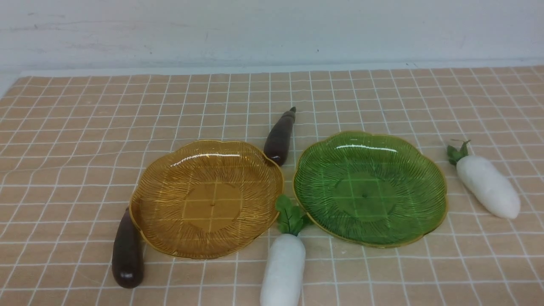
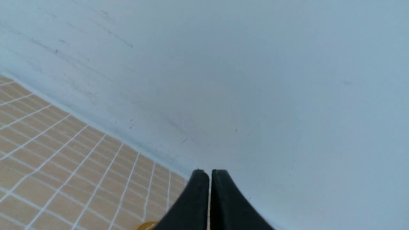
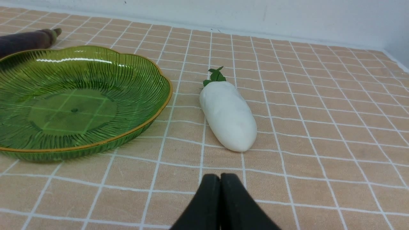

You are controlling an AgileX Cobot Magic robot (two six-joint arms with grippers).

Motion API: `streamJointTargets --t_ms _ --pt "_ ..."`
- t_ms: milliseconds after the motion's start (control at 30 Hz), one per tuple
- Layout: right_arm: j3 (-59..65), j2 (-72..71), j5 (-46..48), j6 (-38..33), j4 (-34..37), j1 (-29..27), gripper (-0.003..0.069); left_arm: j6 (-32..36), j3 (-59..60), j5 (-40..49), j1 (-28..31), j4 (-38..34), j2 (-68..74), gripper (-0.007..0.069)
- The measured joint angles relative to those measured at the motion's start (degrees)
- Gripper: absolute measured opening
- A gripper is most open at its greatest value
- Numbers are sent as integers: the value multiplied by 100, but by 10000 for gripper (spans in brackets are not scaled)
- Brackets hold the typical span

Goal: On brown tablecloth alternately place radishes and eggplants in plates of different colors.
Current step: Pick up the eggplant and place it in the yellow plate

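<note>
On the brown tablecloth (image 1: 85, 127) an empty amber plate (image 1: 161, 225) sits left of an empty green plate (image 1: 408, 221). One eggplant (image 1: 127, 253) lies at the amber plate's near left rim, another eggplant (image 1: 280, 136) behind the gap between the plates. A white radish (image 1: 284, 267) lies at the front between the plates, a second radish (image 1: 488, 185) right of the green plate. Neither arm appears in the front view. My left gripper (image 2: 210, 172) is shut and empty, facing the wall. My right gripper (image 3: 220, 176) is shut and empty, short of that radish (image 3: 228, 116) beside the green plate (image 3: 134, 83).
A pale wall (image 1: 272, 29) runs along the far edge of the cloth. The cloth is slightly wrinkled at the left. Open cloth lies left of the amber plate and behind both plates.
</note>
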Motion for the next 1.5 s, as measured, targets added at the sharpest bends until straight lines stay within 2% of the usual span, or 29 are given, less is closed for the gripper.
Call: streamJointTargets --t_ms 100,133,233,300,333,367,400,467,567,700,800,900,933,1067,1133,1233,1267,1500 --pt "11 0 -391 172 275 0 -15 38 -653 547 0 -45 56 -4" --pt "17 0 -793 330 513 0 -15 98 -849 736 0 -45 148 -4" --pt "24 0 -1415 719 1078 0 -15 382 -1816 1859 0 -2 781 -4" --pt "24 0 -1607 914 1274 0 -15 466 -2085 2245 0 48 1063 -4" --pt "24 0 -1937 1209 1641 0 -15 520 -2536 2961 0 155 1547 -4" --pt "24 0 -1963 1240 1683 0 -15 529 -2597 3066 0 199 1721 -4" --pt "24 0 -2057 1374 1929 0 -15 541 -2942 3803 0 361 2276 -4" --pt "24 0 -2175 1458 2116 0 -15 525 -3431 4729 0 703 3230 -4" --pt "24 0 -2183 1444 2163 0 -15 500 -3780 5447 0 1239 4471 -4" --pt "24 0 -2192 1449 2351 0 -15 470 -4106 5727 0 1709 5980 -4" --pt "-61 0 -1701 1454 2394 6 -15 509 -4261 5663 0 1767 6635 -4" --pt "-837 205 -111 1343 2375 6 -15 670 -4330 5408 0 1870 7165 -4" --pt "-948 275 42 1284 2369 6 -15 682 -4330 5394 0 1878 7191 -4" --pt "-2160 1367 1534 568 2353 6 -15 1087 -4340 4987 0 1924 7633 6" --pt "-2457 1753 1873 268 2353 6 -15 1152 -4347 4881 0 1924 7734 22" --pt "-2871 2270 2260 -144 2370 6 -15 1266 -4365 4630 0 1912 7962 84" --pt "-2916 2375 2277 -215 2392 6 -15 1280 -4365 4531 0 1912 8052 127" --pt "-2931 2535 2227 -330 2533 6 -15 1291 -4370 4240 0 1912 8790 526"
